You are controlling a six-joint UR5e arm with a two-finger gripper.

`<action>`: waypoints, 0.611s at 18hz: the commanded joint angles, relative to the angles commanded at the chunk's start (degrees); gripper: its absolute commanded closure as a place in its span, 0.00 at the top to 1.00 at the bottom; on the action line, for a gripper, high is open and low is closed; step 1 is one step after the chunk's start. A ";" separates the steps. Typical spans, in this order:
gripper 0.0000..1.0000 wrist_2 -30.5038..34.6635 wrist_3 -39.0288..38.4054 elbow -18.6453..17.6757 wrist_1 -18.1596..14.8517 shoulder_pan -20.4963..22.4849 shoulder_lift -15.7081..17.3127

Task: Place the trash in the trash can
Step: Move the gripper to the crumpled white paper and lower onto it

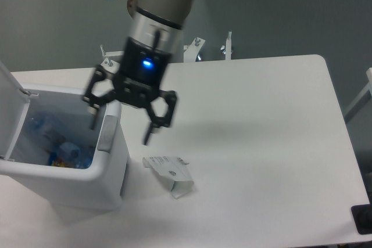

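Your gripper [120, 125] is hanging wide open, empty, straddling trash can [110, 169] right rim. Bottle [65, 150] is lying inside can, lower left. Carton piece [169, 175] is sitting on table [261, 132], lower centre. You're risking finger clipping rim, or thin carton skidding under closing fingers.

The clear plastic bottle [65, 150] with its blue-and-white label is lying at the bottom inside the trash can [110, 166], partly blurred against the wall. The trash can, a large white rectangular bin with a rounded rim and a grey front latch [107, 134], is sitting at the worktop's left edge with its hinged lid [11, 79] standing open. The grey-white cardboard carton piece [169, 174] is lying on the worktop just beside the bin's right side, angular and partly folded.
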 joint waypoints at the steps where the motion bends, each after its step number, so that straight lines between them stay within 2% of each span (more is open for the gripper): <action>1: 1.00 0.00 0.09 0.09 -0.09 0.18 -0.88; 4: 1.00 0.52 0.09 -0.17 -0.26 0.88 -2.20; 7: 1.00 7.36 0.00 -1.13 -0.53 1.32 -4.13; 11: 1.00 16.68 0.18 -5.61 -0.35 1.15 -8.44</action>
